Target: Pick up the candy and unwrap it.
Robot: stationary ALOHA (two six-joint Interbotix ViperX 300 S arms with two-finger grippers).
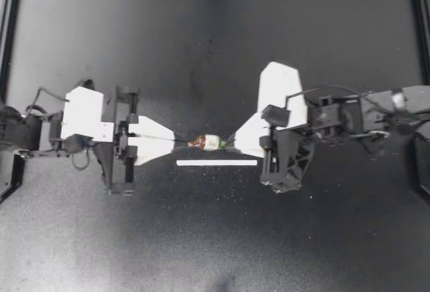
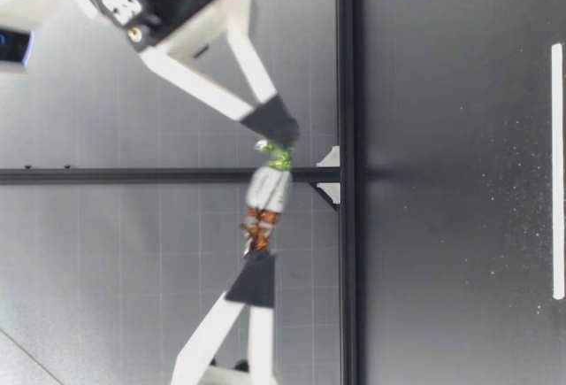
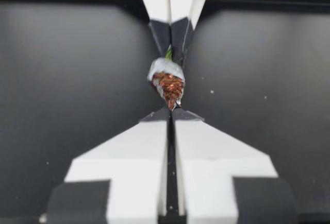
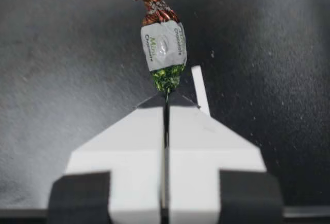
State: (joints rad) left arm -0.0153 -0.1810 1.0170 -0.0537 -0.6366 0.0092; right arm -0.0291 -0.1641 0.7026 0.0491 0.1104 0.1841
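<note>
Above the surface (image 1: 201, 231), the candy (image 1: 209, 142) hangs between my left pincer (image 1: 176, 141), clenched on its brown twist (image 4: 153, 6), and my right pincer (image 1: 233, 139), clenched on its green twist (image 4: 167, 77): light, crinkly wrap, probably best gripped there.

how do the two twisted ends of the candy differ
The brown end is copper-brown foil, pinched by my left tool; the green end is green foil, pinched by my right tool. The brown end looks longer than the green end. Both are twisted and held clear of the table.
</note>
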